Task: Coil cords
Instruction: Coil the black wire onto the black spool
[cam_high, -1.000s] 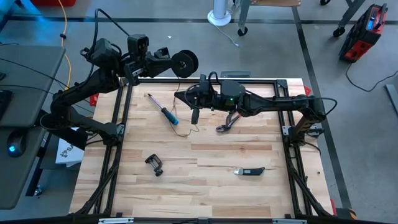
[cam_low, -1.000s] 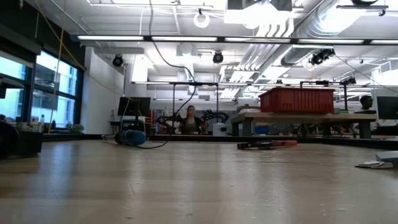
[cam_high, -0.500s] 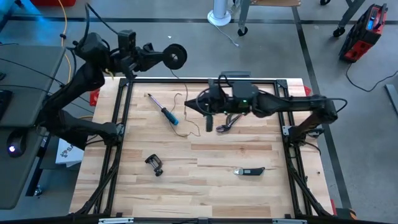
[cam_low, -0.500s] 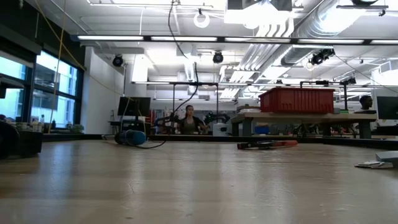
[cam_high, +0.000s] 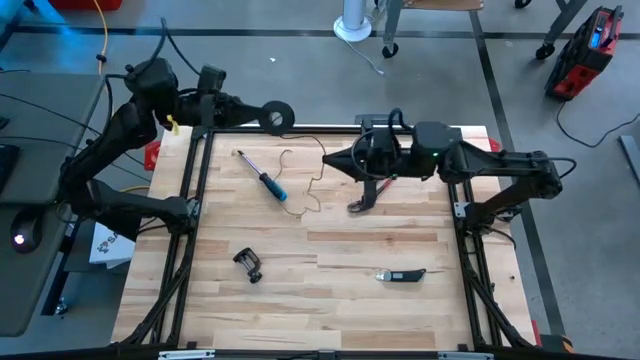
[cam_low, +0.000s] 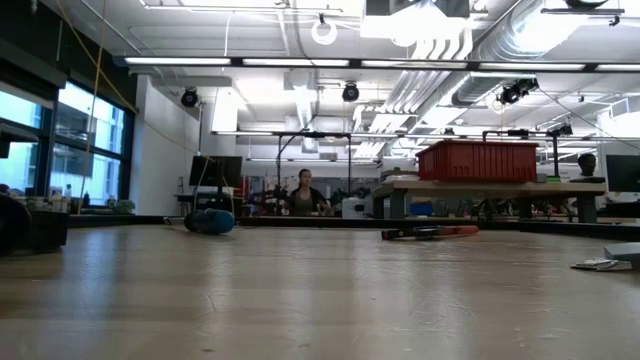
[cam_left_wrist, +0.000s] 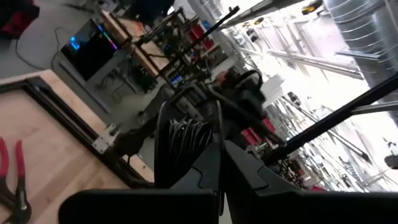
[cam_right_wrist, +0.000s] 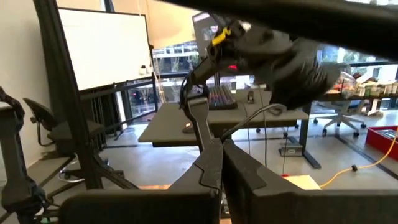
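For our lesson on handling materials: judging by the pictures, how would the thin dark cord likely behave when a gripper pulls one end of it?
The cord lies in loose squiggles on the table, so it is probably floppy. It looks hair-thin, hence likely light and apt to slip or tangle. Its far end runs toward the reel held by the left gripper, so pulling may simply drag the slack.

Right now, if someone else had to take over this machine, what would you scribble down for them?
Left gripper: shut on the reel, held at the table's far edge.
Right gripper: shut, over the far middle of the table, pinching the thin cord.
Done: some cord is already wound on the reel.
Left: a wavy loose length lies on the wood between the screwdriver and the red pliers; wind it on.
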